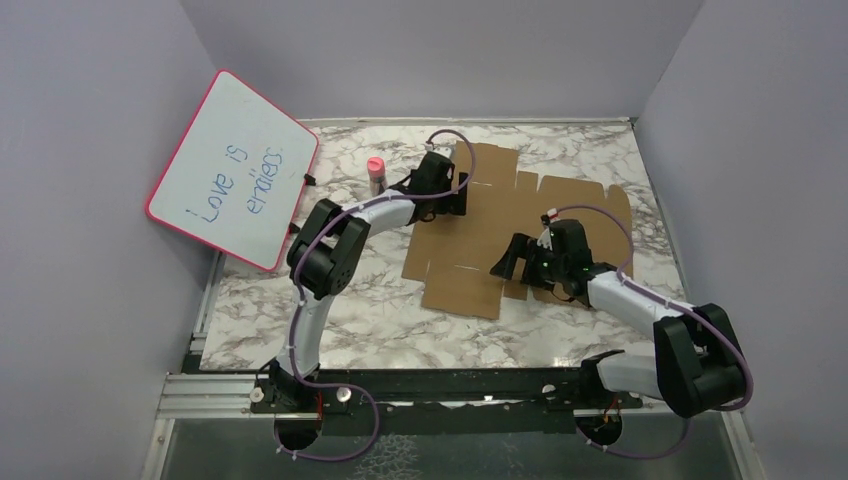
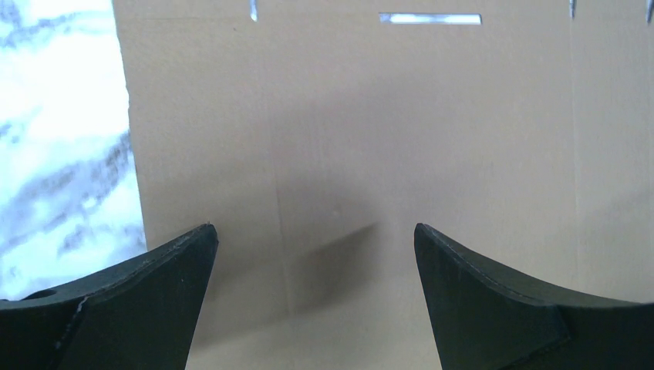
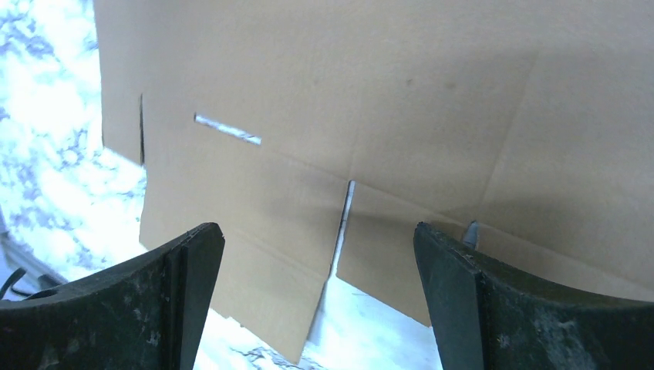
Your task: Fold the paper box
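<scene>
Both pairs of jaws gape wide, empty: the left gripper (image 2: 315,228) hangs over the sheet's far-left panel, the right gripper (image 3: 318,227) over its slitted near edge. The danger is that the paper box (image 1: 485,215) lies flat on the slick marble table (image 1: 370,300), so a finger digging for an edge may shove it away or crease it off a score line (those cut flaps look flimsy). It's plain brown corrugated card, unfolded, slotted and tabbed, sitting mid-table toward the far right.
</scene>
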Tool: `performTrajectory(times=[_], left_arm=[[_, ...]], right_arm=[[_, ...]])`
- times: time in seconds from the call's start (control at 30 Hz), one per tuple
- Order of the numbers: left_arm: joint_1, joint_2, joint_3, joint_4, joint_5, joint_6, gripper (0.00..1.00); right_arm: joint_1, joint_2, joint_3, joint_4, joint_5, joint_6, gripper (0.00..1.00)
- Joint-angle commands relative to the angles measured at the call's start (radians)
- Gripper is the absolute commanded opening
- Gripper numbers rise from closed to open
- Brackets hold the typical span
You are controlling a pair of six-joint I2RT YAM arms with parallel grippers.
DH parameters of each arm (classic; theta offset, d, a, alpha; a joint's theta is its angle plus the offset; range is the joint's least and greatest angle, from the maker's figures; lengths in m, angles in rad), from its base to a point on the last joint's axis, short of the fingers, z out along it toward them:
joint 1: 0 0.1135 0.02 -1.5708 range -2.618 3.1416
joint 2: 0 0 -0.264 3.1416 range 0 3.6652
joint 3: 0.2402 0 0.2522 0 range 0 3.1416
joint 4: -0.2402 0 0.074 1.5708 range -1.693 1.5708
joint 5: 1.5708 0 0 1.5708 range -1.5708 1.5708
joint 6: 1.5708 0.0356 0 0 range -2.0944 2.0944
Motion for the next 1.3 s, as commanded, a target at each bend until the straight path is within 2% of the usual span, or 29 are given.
performTrajectory(times=[0.0,0.07,0.17,0.33,0.47,0.57,0.7,0.9,1.27], left_arm=[[0.036,0.102,0.191,-0.094,0.100,0.059,0.99],[0.036,0.069,0.204,-0.090,0.107,0.062,0.99],[0.036,-0.039,0.133,-0.065,0.093,0.047,0.99],[0.022,-0.262,-0.089,-0.043,0.055,-0.020,0.99],[-0.030,-0.390,-0.267,-0.039,0.029,-0.065,0.99],[-0.067,-0.454,-0.384,-0.025,0.011,-0.101,0.99],[-0.084,-0.499,-0.484,0.010,-0.025,-0.125,0.99],[-0.084,-0.444,-0.491,0.057,-0.048,-0.116,0.99],[-0.078,-0.238,-0.342,0.047,-0.073,-0.060,0.99]], right_arm=[[0.043,0.074,0.055,-0.005,-0.091,0.019,1.00],[0.044,0.085,0.128,-0.058,-0.062,-0.011,1.00],[0.044,0.020,0.182,-0.109,0.047,-0.050,1.00],[0.042,-0.048,0.234,-0.221,0.283,-0.107,1.00],[0.038,-0.035,0.255,-0.305,0.470,-0.081,1.00],[0.036,-0.017,0.267,-0.347,0.540,-0.045,1.00],[0.036,0.011,0.249,-0.348,0.510,-0.023,1.00],[0.034,0.062,0.214,-0.328,0.471,-0.019,1.00],[0.034,0.114,0.162,-0.307,0.232,-0.057,1.00]])
